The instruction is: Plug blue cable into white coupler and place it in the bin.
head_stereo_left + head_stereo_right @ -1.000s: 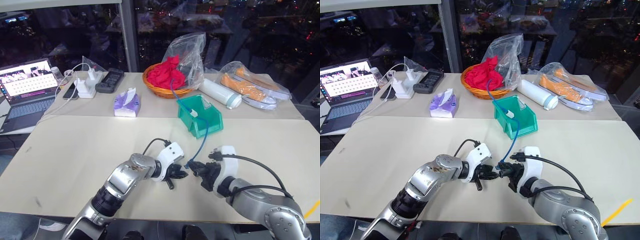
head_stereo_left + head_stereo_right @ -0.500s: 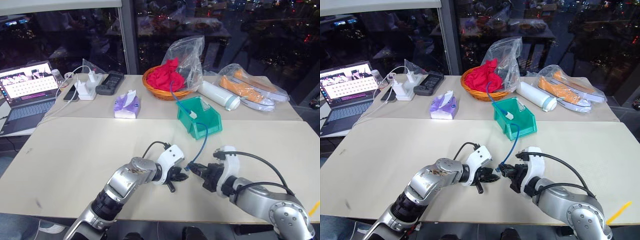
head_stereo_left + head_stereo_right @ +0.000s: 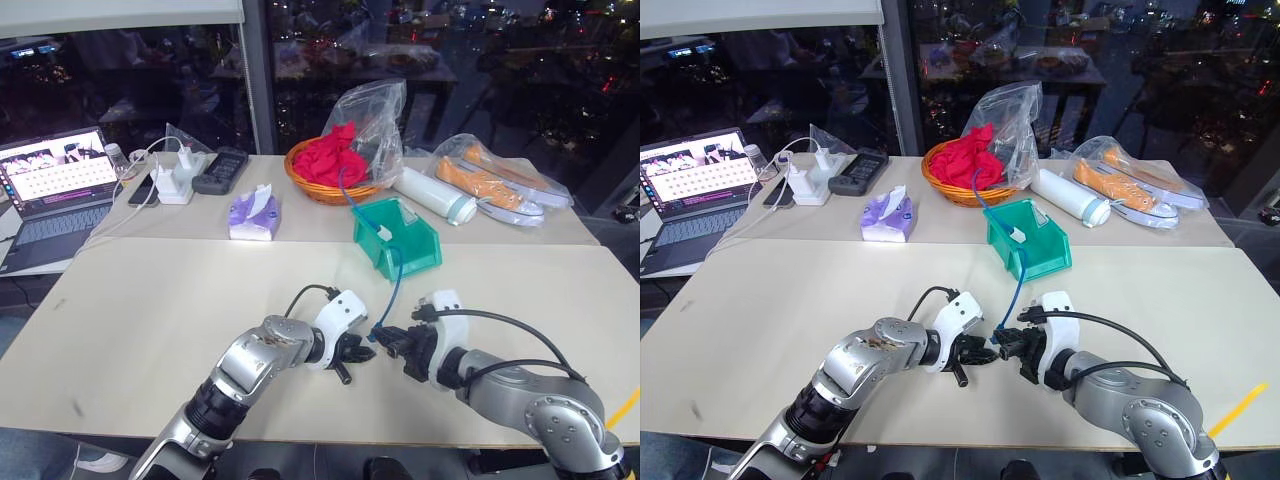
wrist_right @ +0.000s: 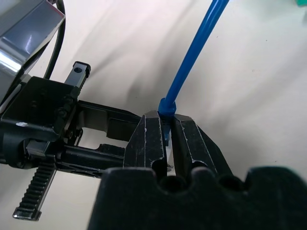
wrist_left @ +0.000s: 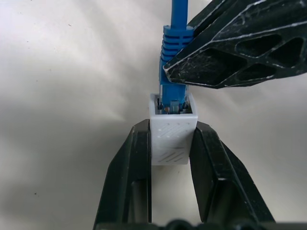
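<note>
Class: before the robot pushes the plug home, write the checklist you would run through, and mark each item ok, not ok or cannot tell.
1. White coupler clamped in left end effector: ok.
2. Blue cable pinched at its boot by right end effector: ok.
3. Plug lined up with the socket and entering it: ok.
4. Plug fully latched: cannot tell.
5. Cable's far end already lying in the bin: ok.

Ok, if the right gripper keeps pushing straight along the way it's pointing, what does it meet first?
Most likely the white coupler held in the left gripper: the right gripper pinches the blue cable just behind the plug, already at its socket.
</note>
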Tool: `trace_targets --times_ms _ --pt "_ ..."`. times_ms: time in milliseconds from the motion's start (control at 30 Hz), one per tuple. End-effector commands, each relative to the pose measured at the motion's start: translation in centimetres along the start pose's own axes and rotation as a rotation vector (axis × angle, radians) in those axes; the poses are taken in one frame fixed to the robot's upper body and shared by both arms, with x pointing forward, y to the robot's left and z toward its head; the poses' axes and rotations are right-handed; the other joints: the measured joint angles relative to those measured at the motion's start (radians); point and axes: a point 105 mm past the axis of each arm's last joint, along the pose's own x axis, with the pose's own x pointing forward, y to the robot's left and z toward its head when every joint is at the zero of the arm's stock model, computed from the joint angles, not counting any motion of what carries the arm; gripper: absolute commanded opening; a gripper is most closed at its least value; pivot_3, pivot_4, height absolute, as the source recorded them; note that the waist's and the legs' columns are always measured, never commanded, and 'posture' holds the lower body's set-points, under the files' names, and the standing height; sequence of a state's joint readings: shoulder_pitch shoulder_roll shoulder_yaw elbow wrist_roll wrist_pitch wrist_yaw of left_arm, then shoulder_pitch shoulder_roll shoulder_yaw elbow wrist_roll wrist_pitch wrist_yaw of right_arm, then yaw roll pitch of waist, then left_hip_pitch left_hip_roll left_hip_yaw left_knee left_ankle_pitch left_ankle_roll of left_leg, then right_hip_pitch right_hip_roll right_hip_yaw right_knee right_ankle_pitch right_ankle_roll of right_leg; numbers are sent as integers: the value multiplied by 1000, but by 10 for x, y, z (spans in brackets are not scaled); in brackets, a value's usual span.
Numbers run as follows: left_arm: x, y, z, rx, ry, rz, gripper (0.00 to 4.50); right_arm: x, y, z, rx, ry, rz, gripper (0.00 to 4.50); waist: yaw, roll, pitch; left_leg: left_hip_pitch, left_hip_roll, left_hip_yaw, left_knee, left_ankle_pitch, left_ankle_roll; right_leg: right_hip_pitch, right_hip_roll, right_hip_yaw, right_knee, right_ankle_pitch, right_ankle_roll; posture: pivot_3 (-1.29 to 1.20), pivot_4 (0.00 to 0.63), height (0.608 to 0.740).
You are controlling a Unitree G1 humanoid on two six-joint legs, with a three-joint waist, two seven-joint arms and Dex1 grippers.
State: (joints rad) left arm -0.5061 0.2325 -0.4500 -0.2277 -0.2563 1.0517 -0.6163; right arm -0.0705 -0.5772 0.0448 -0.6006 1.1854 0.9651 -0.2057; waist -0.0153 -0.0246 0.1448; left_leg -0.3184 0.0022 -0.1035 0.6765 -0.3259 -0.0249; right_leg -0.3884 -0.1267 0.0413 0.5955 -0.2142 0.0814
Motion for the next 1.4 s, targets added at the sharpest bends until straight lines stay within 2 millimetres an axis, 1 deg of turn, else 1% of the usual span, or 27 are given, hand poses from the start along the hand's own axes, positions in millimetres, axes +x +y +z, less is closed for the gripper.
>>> trace_targets --times_ms 33,133,167,200,300,333,367,433,467,500,567,667,733,800,833,867,900,933,1033,1067,1100,1167,1200,1267,1300,1333,1400 --pt "-9 11 18 64 -67 72 628 0 -4 -32 85 136 0 0 0 0 0 0 0 0 0 0 0 0 0 0 0 0 0 0 150 740" --pt "-13 12 12 24 -67 58 628 -9 -9 -9 89 37 -36 0 1 1 0 0 0 -1 0 0 0 -2 0 0 0 0 -1 0 150 740" --pt "-15 11 10 7 -65 44 1428 -13 -9 -2 89 8 -42 0 1 1 0 0 0 -1 0 0 0 -4 0 0 0 1 -2 0 150 740" --pt "-16 8 7 10 -54 19 1758 -18 -8 7 82 -23 -45 0 1 1 0 -1 0 -1 0 0 0 -6 0 0 0 4 -6 0 150 740" --pt "-22 7 3 13 -59 -22 2722 -34 -3 39 64 -134 -53 0 -2 4 2 -7 -1 -1 0 0 0 -14 0 1 0 4 -6 0 150 740" --pt "-24 8 3 21 -70 -26 3182 -39 -3 51 50 -169 -58 0 -2 4 3 -11 -1 -1 0 0 0 -17 0 1 0 4 -6 0 150 740" --pt "-27 10 3 26 -82 -27 3455 -43 -4 62 35 -198 -65 0 -3 5 4 -12 -1 -1 1 0 0 -18 0 1 0 4 -6 0 150 740" --pt "-32 14 4 46 -112 -36 4252 -50 -10 87 -24 -240 -98 0 -3 6 5 -18 -2 -1 2 1 -1 -24 0 1 0 5 -6 0 150 740" --pt "-34 16 5 51 -127 -32 4451 -51 -13 97 -54 -252 -111 0 -2 6 5 -18 -1 -1 2 1 -1 -25 0 1 1 5 -6 0 150 740" --pt "-36 19 6 39 -146 -27 4451 -52 -16 106 -89 -256 -119 0 -2 7 6 -18 -1 -1 2 1 -1 -25 0 1 1 5 -6 0 150 740" --pt "-41 26 11 22 -194 -17 4451 -47 -23 130 -162 -275 -132 0 0 7 8 -19 -1 -1 2 1 -1 -25 0 0 1 5 -7 0 150 740" --pt "-46 39 20 10 -258 44 4451 -32 -43 165 -276 -307 -180 0 -1 8 10 -19 -1 0 3 1 -1 -25 0 1 0 6 -6 0 150 740" --pt "-48 44 26 20 -299 80 4451 -21 -60 183 -350 -330 -230 0 -1 7 11 -20 -2 0 2 1 -1 -25 0 1 -1 6 -6 0 150 740" --pt "-50 47 31 27 -333 120 4451 -11 -73 199 -360 -360 -249 0 -1 8 11 -21 -2 0 2 1 -1 -27 0 1 -1 6 -6 0 150 740" --pt "-51 49 32 29 -342 136 4500 -7 -77 203 -358 -370 -250 911 -1 8 11 -23 -2 0 2 1 -2 -29 0 1 -1 6 -6 0 150 740" --pt "-53 51 33 38 -354 161 4500 -2 -82 207 -357 -373 -251 1098 -1 8 11 -26 -2 0 3 2 -4 -32 0 1 -1 6 -5 0 150 740" --pt "-55 53 34 37 -369 183 4500 2 -85 210 -358 -376 -247 1421 -3 8 11 -28 -2 0 2 6 -10 -34 0 1 -1 7 -5 0 150 740" --pt "-57 55 34 20 -382 191 4500 5 -86 211 -358 -377 -238 1794 -5 8 11 -30 -2 0 2 7 -11 -36 0 1 0 7 -6 0 150 740" --pt "-64 61 34 30 -410 235 4500 5 -82 213 -338 -396 -199 2795 -7 8 11 -34 -2 0 2 7 -12 -37 -1 0 0 8 -4 0 150 740" --pt "-69 65 35 48 -426 263 4500 1 -78 214 -321 -419 -169 3137 -7 8 12 -34 -2 0 3 7 -12 -38 -1 0 -1 8 -4 0 150 740" --pt "-72 69 36 66 -438 288 4500 -5 -75 215 -304 -444 -147 3598 -7 8 12 -35 -3 0 2 7 -12 -39 -2 0 -1 8 -4 0 150 740" --pt "-80 76 37 81 -459 323 4500 -22 -68 216 -277 -511 -90 4153 0 8 12 -36 -3 0 2 7 -12 -39 -2 -1 -1 8 -3 0 150 740" --pt "-86 81 37 91 -468 345 4500 -34 -65 212 -277 -543 -65 4372 4 8 12 -36 -3 0 2 7 -12 -39 -3 -1 -1 8 -3 0 150 740" --pt "-93 86 36 105 -478 366 4500 -47 -62 207 -282 -572 -43 4450 4 8 12 -36 -3 -1 2 7 -12 -38 -3 -3 -2 8 -3 0 150 740" --pt "-98 91 33 110 -481 380 4500 -56 -61 192 -353 -544 -42 4450 3 8 12 -36 -3 -1 2 7 -12 -38 -3 -3 -2 8 -3 0 150 740" --pt "-108 98 28 112 -494 409 4500 -68 -67 165 -430 -491 -55 4450 6 9 12 -36 -3 -1 2 7 -12 -38 -3 -2 -2 8 -3 0 150 740" --pt "-120 108 19 104 -505 441 4500 -84 -71 127 -543 -387 -74 4450 23 9 12 -36 -3 -2 2 6 -11 -36 -3 -5 -2 8 -3 0 150 740"
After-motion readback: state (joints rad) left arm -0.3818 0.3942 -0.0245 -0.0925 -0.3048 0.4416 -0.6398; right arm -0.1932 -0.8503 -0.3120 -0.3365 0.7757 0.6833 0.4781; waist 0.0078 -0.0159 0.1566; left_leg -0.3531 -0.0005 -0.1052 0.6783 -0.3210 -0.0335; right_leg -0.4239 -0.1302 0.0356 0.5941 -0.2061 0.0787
